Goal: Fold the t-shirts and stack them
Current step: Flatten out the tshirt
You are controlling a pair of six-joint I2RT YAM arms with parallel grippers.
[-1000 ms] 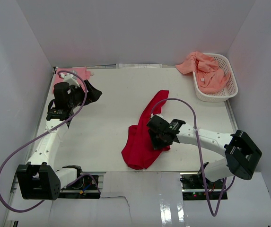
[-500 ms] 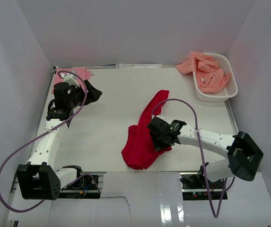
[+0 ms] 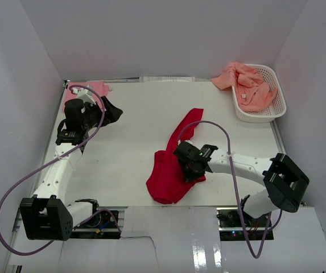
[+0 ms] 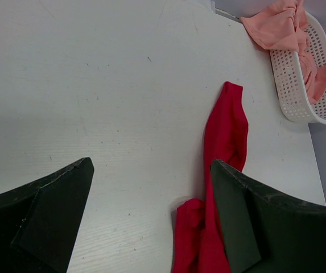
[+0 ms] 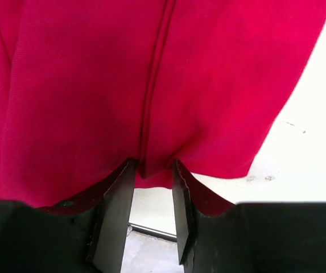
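Note:
The bright red t-shirt (image 3: 164, 176) lies crumpled in a long strip at the table's middle, also visible in the left wrist view (image 4: 225, 131). My right gripper (image 3: 188, 165) is down on its right edge. In the right wrist view the red t-shirt (image 5: 151, 74) fills the frame, and my right gripper (image 5: 151, 166) stands half-narrowed round a ridge of its hem, with table showing between the jaws. My left gripper (image 3: 112, 111) hovers wide open at the far left, and nothing lies between the jaws in its own view (image 4: 151, 164). A light pink t-shirt (image 3: 94, 88) lies behind it.
A white latticed basket (image 3: 277, 108) at the back right holds salmon-orange t-shirts (image 3: 248, 82), one hanging over its left rim. The left wrist view shows the same basket (image 4: 291, 85) and salmon-orange t-shirts (image 4: 282, 25). White walls enclose the table on three sides.
The right gripper's jaws have narrowed around the red shirt's hem, and the right arm has slid slightly left. The left arm has not moved.

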